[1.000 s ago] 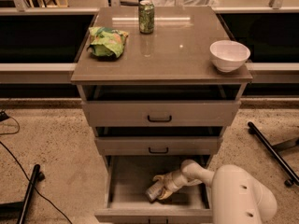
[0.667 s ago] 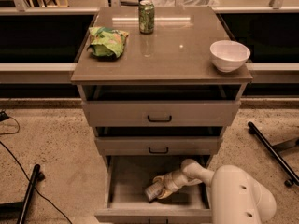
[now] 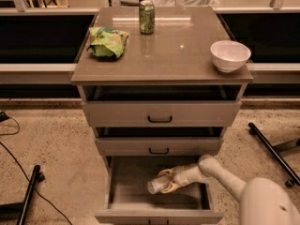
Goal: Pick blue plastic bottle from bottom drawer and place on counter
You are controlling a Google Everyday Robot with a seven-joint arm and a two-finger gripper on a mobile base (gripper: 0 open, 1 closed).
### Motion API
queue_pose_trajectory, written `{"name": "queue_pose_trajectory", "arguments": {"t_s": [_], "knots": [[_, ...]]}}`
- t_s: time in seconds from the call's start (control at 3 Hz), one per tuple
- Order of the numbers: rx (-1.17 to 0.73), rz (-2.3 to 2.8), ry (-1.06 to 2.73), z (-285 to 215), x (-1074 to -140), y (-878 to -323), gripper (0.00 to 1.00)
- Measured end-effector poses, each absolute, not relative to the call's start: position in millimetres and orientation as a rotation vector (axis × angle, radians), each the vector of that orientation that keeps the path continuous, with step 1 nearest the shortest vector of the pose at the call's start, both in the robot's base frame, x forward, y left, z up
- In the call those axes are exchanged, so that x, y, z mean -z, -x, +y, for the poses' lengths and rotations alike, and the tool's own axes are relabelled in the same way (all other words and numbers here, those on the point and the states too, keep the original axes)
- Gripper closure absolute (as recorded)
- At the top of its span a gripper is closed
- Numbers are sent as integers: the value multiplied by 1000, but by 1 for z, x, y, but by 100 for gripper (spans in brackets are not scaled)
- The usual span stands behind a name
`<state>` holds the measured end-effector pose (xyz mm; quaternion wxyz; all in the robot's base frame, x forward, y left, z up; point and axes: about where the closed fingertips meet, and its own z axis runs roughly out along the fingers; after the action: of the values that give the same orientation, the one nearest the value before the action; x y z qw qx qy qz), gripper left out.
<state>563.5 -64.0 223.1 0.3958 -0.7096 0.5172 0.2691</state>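
A: Where is the blue plastic bottle [image 3: 155, 186] now?

B: It lies on its side inside the open bottom drawer [image 3: 125, 184], near the middle. The gripper [image 3: 169, 182] reaches into the drawer from the right. Its fingers [image 3: 168, 173] are one above and one below the bottle body, closed to its width, so I judge they hold it.

A: How will the bottle handle?

B: I think it is light and a little soft. The thin plastic wall can bend in under pressure, and the smooth surface may slip. The best hold is across the middle of the body, not on the cap end, which points to the left.

A: What differs from a second ago?

B: Mainly the height. The gripper and the bottle are clearly higher in the drawer than before, so perhaps the lift has begun. On the desk [image 3: 178, 55] nothing has moved: the green can [image 3: 146, 17] stands at the back, the green bag [image 3: 108, 42] lies on the left, and the white bowl [image 3: 229, 55] is at the right edge.
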Motion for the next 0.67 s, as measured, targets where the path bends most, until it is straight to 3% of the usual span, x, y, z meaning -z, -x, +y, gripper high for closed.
{"name": "queue_pose_trajectory", "arguments": {"t_s": [0.67], "knots": [[-273, 1300, 1600, -133, -421, -566, 100]]}}
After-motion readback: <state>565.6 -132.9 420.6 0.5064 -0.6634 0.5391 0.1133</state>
